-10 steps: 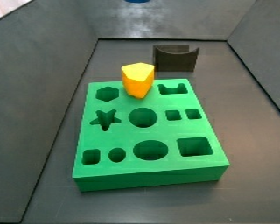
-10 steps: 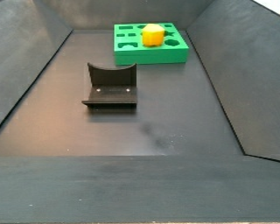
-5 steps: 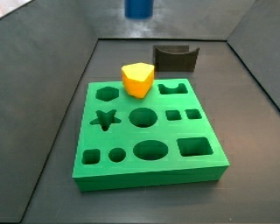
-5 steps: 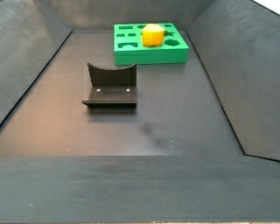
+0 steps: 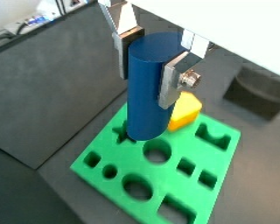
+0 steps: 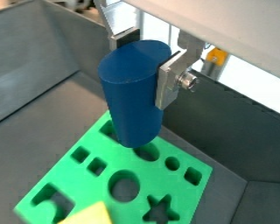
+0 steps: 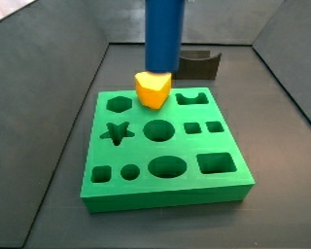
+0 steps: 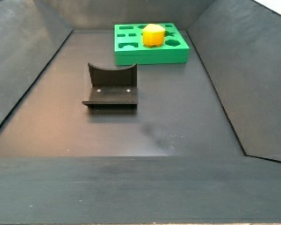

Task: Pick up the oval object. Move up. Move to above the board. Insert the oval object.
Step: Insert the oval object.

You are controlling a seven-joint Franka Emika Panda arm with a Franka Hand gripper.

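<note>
The oval object [image 5: 149, 87] is a tall blue peg, held upright between my gripper's [image 5: 152, 61] silver fingers [image 5: 175, 74]. The gripper [image 6: 143, 57] is shut on the peg [image 6: 133, 92] near its top. The peg hangs over the green board [image 5: 129, 162], which also shows below it in a wrist view [image 6: 90, 184]. In a side view the peg [image 7: 165, 34] reaches down from the top edge and ends just above the far edge of the board [image 7: 165, 156], by the yellow block [image 7: 152, 89]. The gripper itself is out of both side views.
A yellow chunky block [image 8: 154, 35] stands in a hole at one end of the board [image 8: 167, 54]. The dark fixture [image 7: 197, 63] stands on the floor beyond the board and shows in another side view [image 8: 110, 88]. Dark sloping walls surround the floor.
The blue peg has come down in a side view, from a small tip at the top edge to a long stretch ending just above the yellow block. The board and fixture have not moved.
</note>
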